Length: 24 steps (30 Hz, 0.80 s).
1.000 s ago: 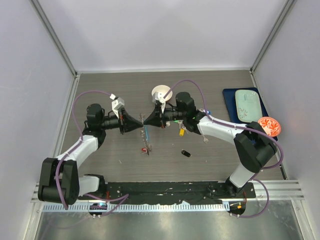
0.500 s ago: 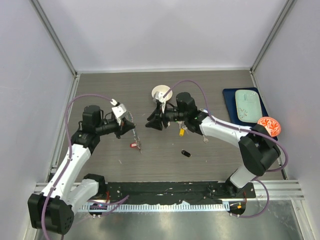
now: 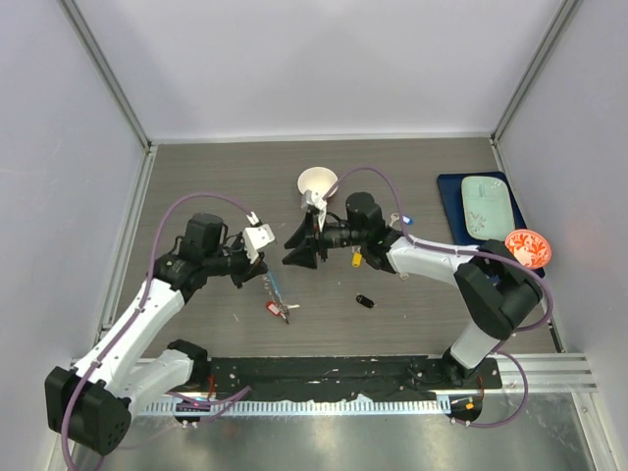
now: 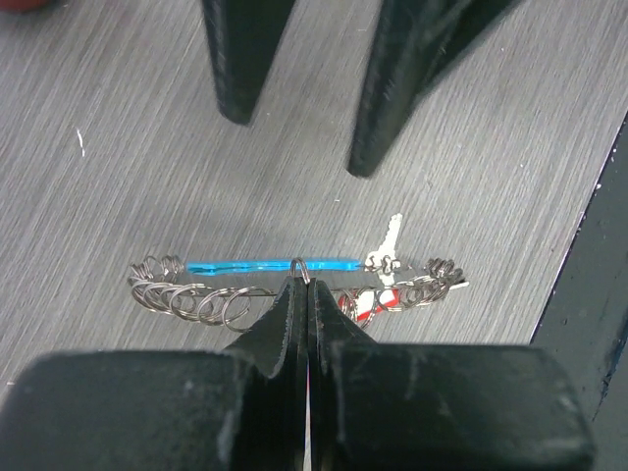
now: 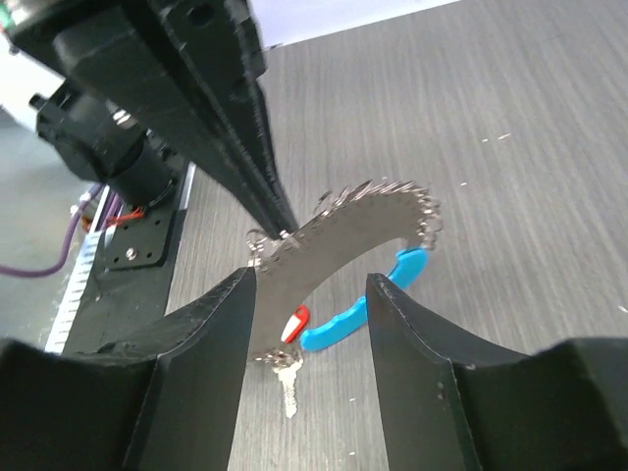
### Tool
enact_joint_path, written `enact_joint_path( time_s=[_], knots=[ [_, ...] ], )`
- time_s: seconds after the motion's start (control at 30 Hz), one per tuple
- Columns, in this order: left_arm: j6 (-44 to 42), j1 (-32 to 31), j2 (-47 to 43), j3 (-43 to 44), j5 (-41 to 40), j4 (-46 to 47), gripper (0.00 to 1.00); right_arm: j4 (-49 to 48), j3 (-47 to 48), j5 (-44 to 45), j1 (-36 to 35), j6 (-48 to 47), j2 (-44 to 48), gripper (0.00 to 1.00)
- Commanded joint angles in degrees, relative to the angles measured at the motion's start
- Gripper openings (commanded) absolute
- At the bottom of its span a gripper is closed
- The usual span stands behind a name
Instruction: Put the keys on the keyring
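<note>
In the top view, the left gripper (image 3: 264,275) is pinching the keyring (image 3: 277,292) with closed jaws, left of centre. The loop is hanging below it and carrying a red-tagged key (image 3: 272,308). The right gripper (image 3: 294,251) is facing it just to the right, jaws spread and empty. A yellow-tagged key (image 3: 356,260) and a black-tagged key (image 3: 364,301) are lying loose right of centre, below a white bowl (image 3: 317,181). The left wrist view is showing the closed tips clamping the thin wire at mid-frame, with the curved blue tag (image 4: 265,266) behind it and coils bunching at both ends. In the right wrist view the open jaws are framing the loop from the lower edge, touching nothing. The ring is looking light and floppy, likely to sag and swing, so gripping close to its free end would suit. The keys are looking small, flat and slick, and easiest taken by their plastic tags. The table (image 3: 196,177) is grey wood-grain and smooth, and pale walls are enclosing it on three sides.
</note>
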State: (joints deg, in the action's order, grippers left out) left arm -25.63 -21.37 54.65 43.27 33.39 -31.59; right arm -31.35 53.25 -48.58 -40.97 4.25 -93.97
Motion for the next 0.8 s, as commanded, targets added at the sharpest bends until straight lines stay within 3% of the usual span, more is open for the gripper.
enact_joint_path(
  time_s=[0.0, 0.3, 0.5, 0.77],
  knots=[
    [-2.06, -0.96, -0.07, 2.44, -0.34, -1.8, 0.0, -4.25, -1.31, -3.89, -2.36, -6.95, 1.42, 0.55],
    [-1.62, -1.57, 1.33, 2.61, 4.57, -2.16, 0.0, 5.24, -0.61, -1.09, -5.69, -22.08, 2.22, 0.53],
    [-1.44, -2.01, 1.86, 2.53, 7.48, -2.16, 0.0, 6.66, 0.01, -0.81, -6.31, -23.68, 1.43, 0.5],
    [-1.35, -2.19, 2.3, 2.7, 8.8, -2.6, 0.0, 10.61, 1.68, -1.96, -7.19, -25.7, 1.07, 0.37]
  ],
)
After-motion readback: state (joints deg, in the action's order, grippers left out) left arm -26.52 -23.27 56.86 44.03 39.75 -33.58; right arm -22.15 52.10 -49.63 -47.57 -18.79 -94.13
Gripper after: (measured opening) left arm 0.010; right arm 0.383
